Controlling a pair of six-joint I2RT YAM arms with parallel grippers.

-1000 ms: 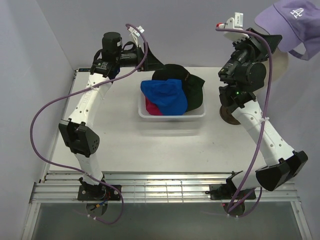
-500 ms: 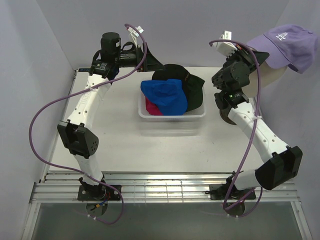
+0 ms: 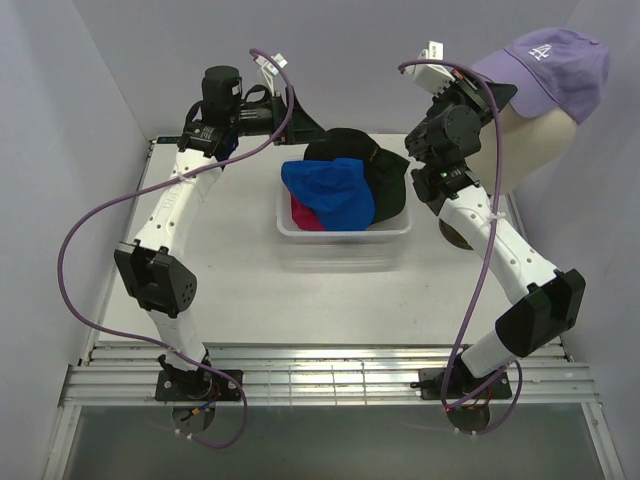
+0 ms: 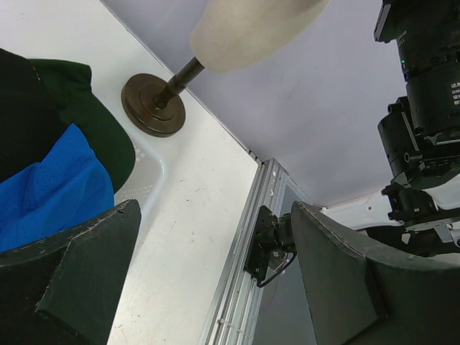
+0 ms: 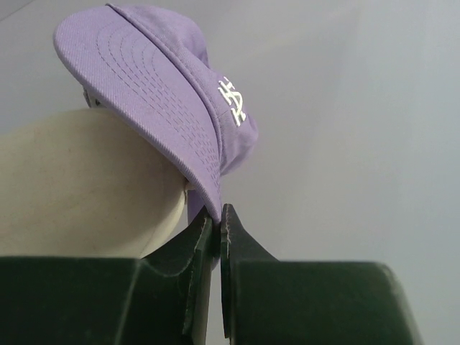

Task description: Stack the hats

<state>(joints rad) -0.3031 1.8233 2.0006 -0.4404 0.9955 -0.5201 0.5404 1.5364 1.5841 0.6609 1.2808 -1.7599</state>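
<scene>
My right end effector is pinching the brim of the lavender LA cap. Over the last second the cap has swung inward and now sits tilted on the mannequin head. I judge release comes next. My left end effector hangs spread near the white basket, where the blue cap lies topmost.

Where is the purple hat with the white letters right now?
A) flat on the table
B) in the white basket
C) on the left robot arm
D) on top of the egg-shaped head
D: the lavender fabric cap sits on the cream egg-shaped mannequin head, and the right gripper is pinching the tip of its brim.
</scene>
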